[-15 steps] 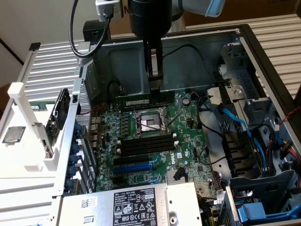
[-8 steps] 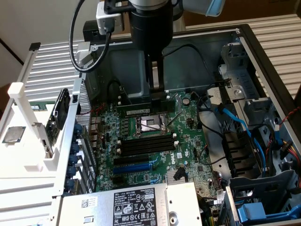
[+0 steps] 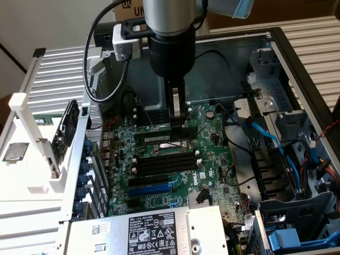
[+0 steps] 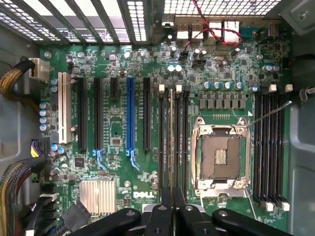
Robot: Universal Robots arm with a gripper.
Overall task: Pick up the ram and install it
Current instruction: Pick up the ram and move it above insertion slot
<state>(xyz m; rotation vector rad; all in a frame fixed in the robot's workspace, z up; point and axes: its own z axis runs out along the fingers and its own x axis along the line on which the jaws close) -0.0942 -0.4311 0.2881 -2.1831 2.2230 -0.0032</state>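
My gripper (image 3: pixel 179 126) hangs from the arm over the motherboard (image 3: pixel 212 154) inside the open computer case. It is shut on the ram (image 3: pixel 158 137), a green stick with a white label, held on edge just above the board. In the wrist view the ram (image 4: pixel 171 142) appears edge-on as a thin line running away from my gripper (image 4: pixel 172 210). It lies in line with the black memory slots (image 4: pixel 161 147) between the blue expansion slot (image 4: pixel 130 118) and the CPU socket (image 4: pixel 220 155). Whether it touches a slot I cannot tell.
A power supply (image 3: pixel 154 228) with a label sits at the near edge. Blue cables (image 3: pixel 271 143) and drive bays stand at the exterior view's right. A white holder (image 3: pixel 32 154) stands outside the case at the left. A heat sink (image 4: pixel 98 194) and braided cables (image 4: pixel 15 182) flank the expansion slots.
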